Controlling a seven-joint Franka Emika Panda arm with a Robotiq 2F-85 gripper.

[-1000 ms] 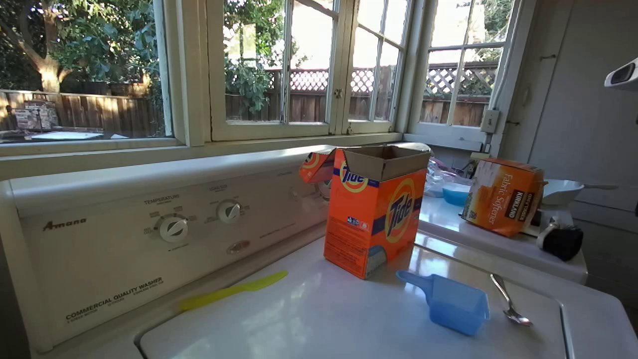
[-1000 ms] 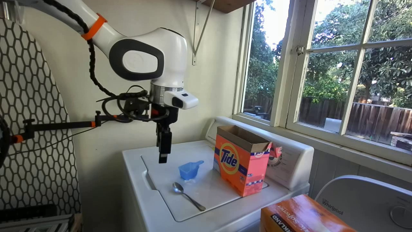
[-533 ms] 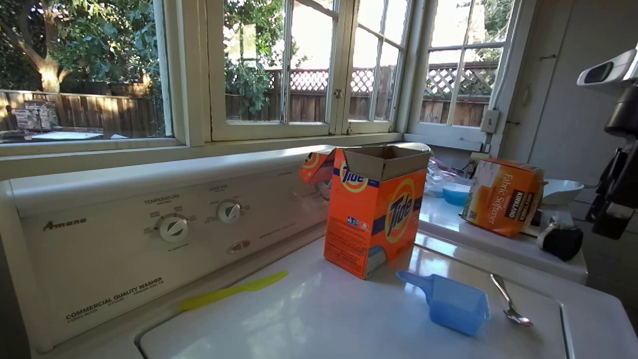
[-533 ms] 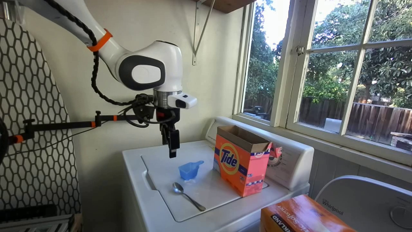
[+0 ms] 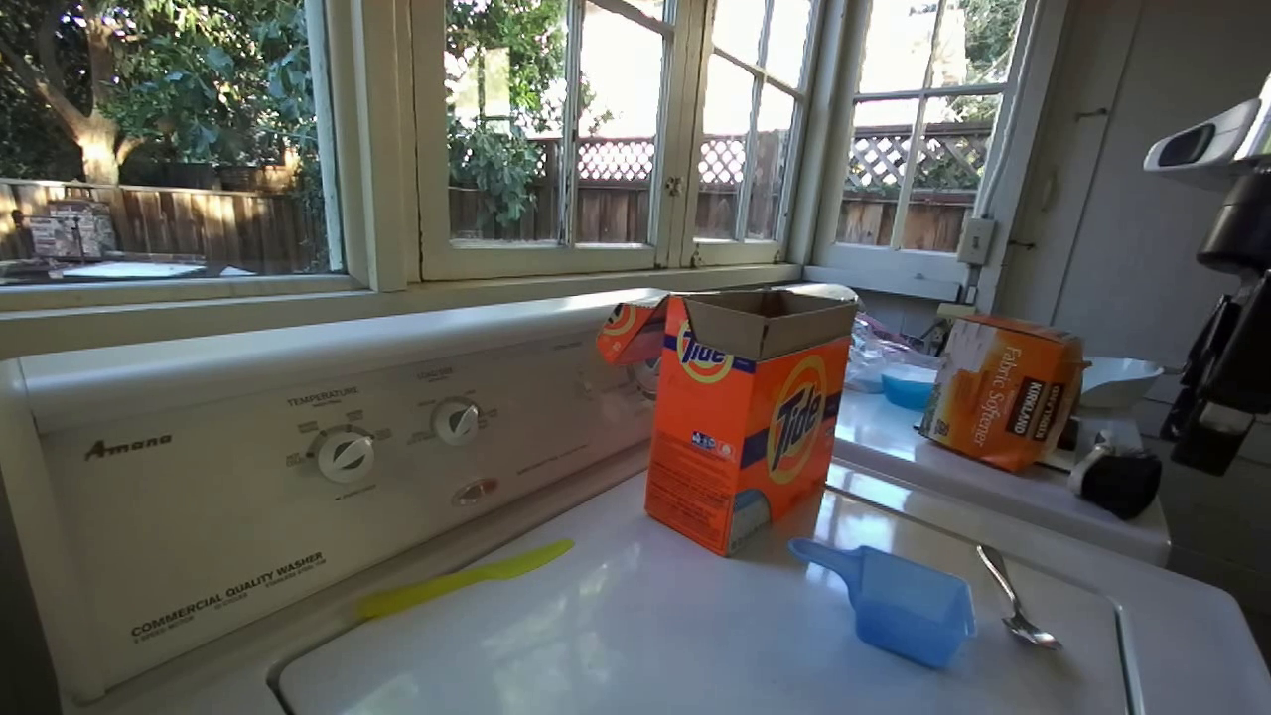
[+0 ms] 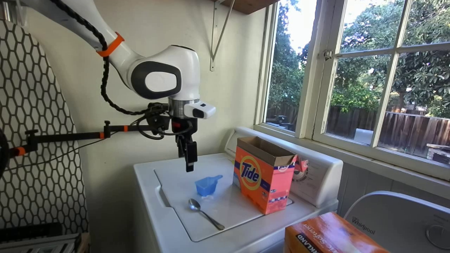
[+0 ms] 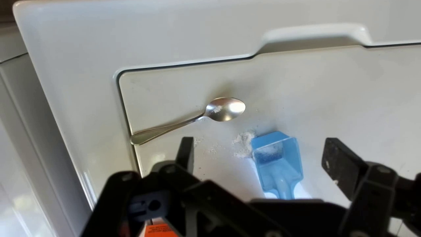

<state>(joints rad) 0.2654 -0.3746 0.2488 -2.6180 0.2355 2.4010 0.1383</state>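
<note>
Gripper (image 7: 259,147) spread wide, empty, higher than blue measuring scoop (image 7: 278,158); no grasp made, scoop on washer lid (image 7: 329,98) beside white powder (image 7: 244,144).

Wrist view: my gripper (image 7: 259,148) hides the handle end of the scoop (image 7: 278,164); only a scrap of the Tide box (image 7: 160,231) shows above the bottom edge. In an exterior view, the bottom edge crops the softener box (image 6: 332,235). I cannot see deep inside the Tide box; lettering (image 5: 383,435) by the dial (image 5: 347,455) is too small to read.
</note>
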